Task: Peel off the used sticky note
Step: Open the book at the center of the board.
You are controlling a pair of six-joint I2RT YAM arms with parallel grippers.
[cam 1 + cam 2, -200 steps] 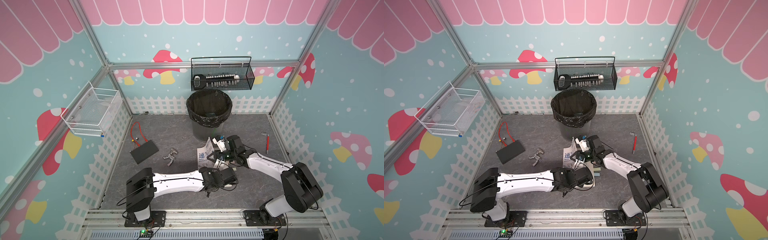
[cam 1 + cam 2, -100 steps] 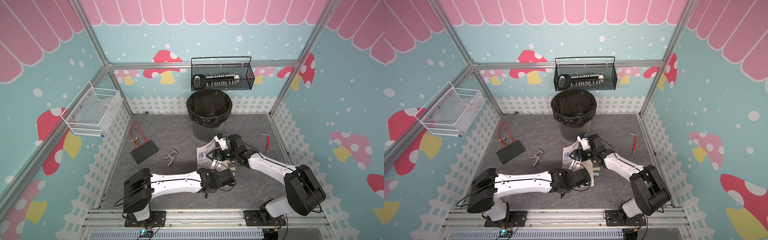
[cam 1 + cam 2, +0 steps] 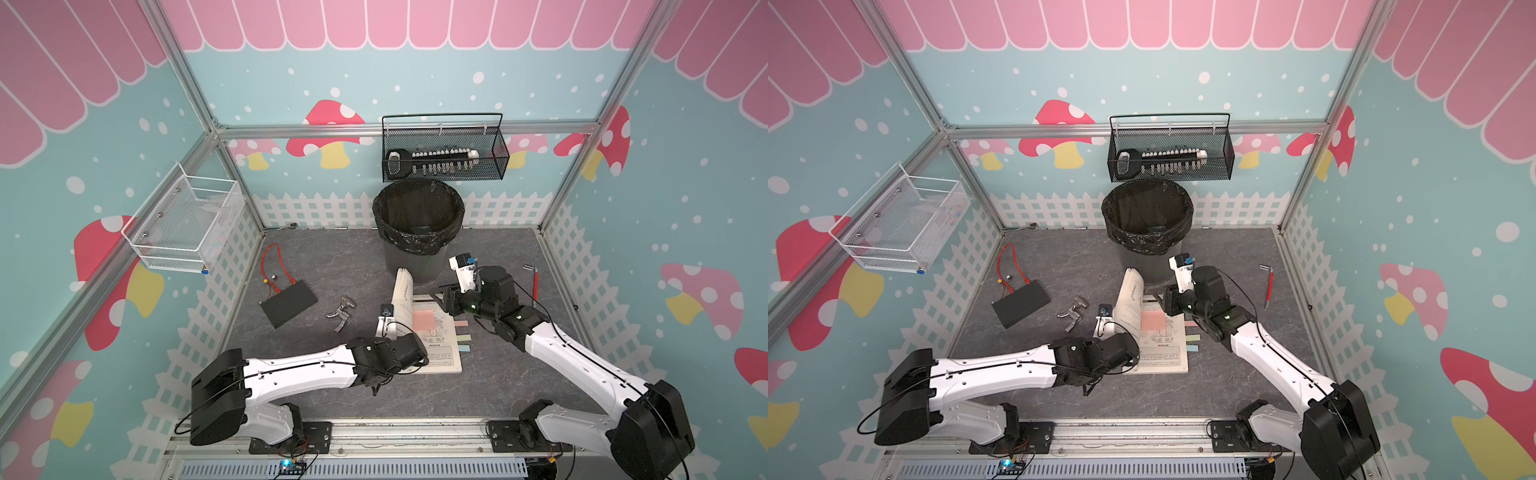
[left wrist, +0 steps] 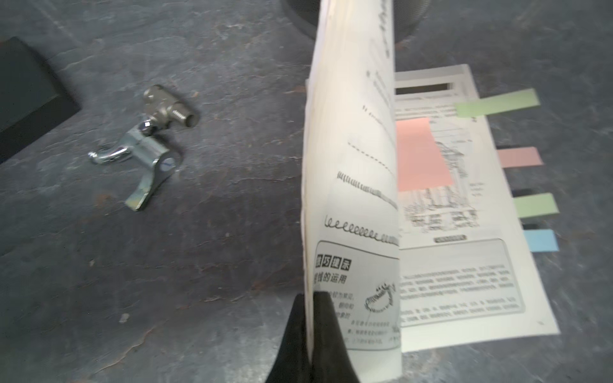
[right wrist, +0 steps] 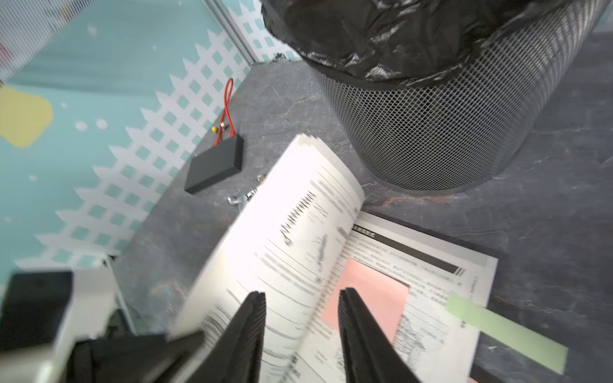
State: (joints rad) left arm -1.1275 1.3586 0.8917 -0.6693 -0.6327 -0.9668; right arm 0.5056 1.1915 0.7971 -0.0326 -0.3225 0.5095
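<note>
An open book (image 3: 440, 353) lies in the middle of the floor. The pink sticky note (image 3: 424, 321) (image 4: 421, 156) (image 5: 368, 298) is stuck flat on its right-hand page. My left gripper (image 4: 310, 300) is shut on the near edge of a bunch of pages (image 3: 402, 299) and holds them upright. My right gripper (image 5: 302, 293) (image 3: 444, 296) hovers over the far part of the book, well above the note. It is open with nothing between its fingers.
A mesh trash can (image 3: 417, 232) with a black liner stands just behind the book. A metal tap fitting (image 3: 343, 311) and a black box (image 3: 289, 302) with red wires lie to the left. A red-handled tool (image 3: 535, 282) lies right. Coloured tabs (image 3: 463, 336) stick out of the book.
The bunch of pages has swung up to stand upright in my left gripper, uncovering the pink note. My right gripper has risen.
</note>
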